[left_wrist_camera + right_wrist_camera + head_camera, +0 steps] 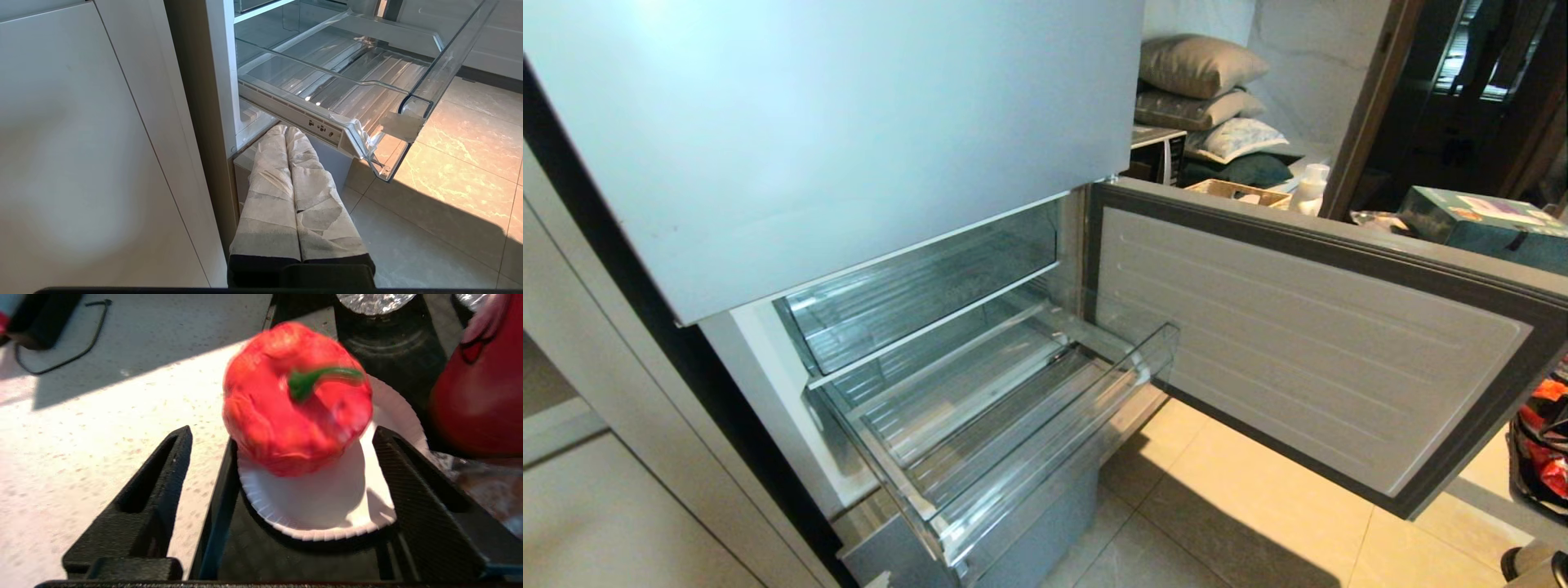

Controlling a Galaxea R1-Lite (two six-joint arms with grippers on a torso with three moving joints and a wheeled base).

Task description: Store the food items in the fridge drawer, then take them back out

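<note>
With drawer [1005, 425] pulled out from fridge, ribbed clear bottom bare; second clear bin [915, 294] just above it, further inside. No readable brand, label or writing anywhere. Door [1307, 351] swung open beside drawer, ribbed white liner facing it. Beyond door: stacked pillows [1201, 90], box [1478, 216]. Left gripper [286, 132] low beneath drawer's near corner, cloth-wrapped fingers [267, 192] pressed together, holding nothing. Right gripper [282, 457] away from drawer, black fingers [163, 473] spread wide either side of red pepper [296, 398], not touching it. Pepper blurred, green stem up, above white paper plate [327, 498] on black tray; red object [482, 388] just beside plate, speckled counter [102, 416] alongside.
</note>
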